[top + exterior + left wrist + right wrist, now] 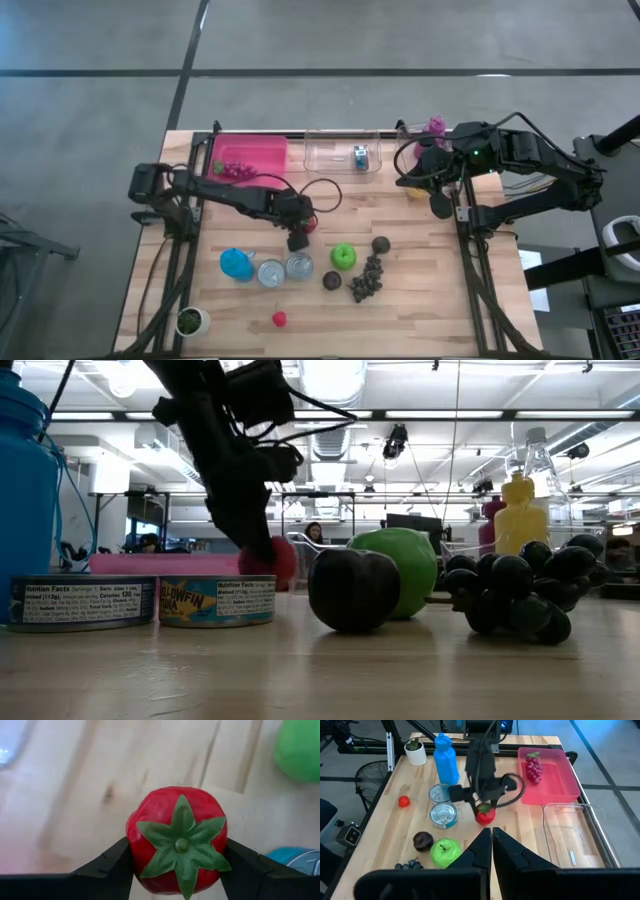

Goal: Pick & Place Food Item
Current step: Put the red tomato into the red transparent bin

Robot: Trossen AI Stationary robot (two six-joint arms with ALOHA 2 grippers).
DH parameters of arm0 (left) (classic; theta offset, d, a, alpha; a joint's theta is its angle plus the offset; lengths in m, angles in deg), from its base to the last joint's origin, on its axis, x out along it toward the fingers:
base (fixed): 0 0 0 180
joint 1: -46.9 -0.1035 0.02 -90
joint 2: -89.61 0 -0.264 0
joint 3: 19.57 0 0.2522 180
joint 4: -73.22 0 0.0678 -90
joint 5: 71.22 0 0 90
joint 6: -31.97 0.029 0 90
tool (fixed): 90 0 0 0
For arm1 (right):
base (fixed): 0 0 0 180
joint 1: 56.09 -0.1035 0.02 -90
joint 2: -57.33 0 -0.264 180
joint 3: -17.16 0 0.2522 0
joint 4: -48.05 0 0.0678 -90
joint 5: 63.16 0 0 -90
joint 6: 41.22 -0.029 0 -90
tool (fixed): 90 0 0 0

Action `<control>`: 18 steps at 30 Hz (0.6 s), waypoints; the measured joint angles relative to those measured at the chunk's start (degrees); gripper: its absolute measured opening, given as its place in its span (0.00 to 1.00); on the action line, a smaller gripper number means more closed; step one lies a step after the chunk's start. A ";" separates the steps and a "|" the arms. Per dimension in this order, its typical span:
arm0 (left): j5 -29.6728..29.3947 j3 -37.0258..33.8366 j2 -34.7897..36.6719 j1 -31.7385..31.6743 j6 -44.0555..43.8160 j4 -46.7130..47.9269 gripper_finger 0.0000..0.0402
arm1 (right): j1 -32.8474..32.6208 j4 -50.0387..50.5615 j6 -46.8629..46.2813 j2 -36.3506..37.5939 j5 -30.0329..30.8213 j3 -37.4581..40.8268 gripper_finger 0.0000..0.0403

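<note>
Right before my left wrist camera sits the red tomato (176,842), clamped between my left gripper's (297,238) fingers (107,865), low over the wooden table (430,300), just beside the two tins (286,270). My right gripper (438,204) waits closed at the table's right edge.

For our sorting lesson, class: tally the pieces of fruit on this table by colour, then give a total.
Red: 3 (tomato, small red fruit, red grapes)
Green: 1 (apple)
Dark: 3 (plum, dark round fruit, dark grapes)
Total: 7
</note>
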 joint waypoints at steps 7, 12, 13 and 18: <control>-0.22 0.08 7.89 -3.58 -5.88 2.52 0.57 | 0.01 0.00 0.00 0.00 0.00 0.00 0.03; -1.25 0.19 14.45 -7.31 -11.70 5.18 0.57 | 0.00 0.00 0.00 0.00 0.00 0.00 0.03; -1.99 0.19 15.66 -8.13 -12.61 6.17 0.57 | 0.00 0.00 0.00 0.00 0.00 0.00 0.03; -6.29 0.19 21.46 -12.71 -16.06 10.62 0.57 | 0.00 0.00 0.02 0.00 0.00 0.00 0.03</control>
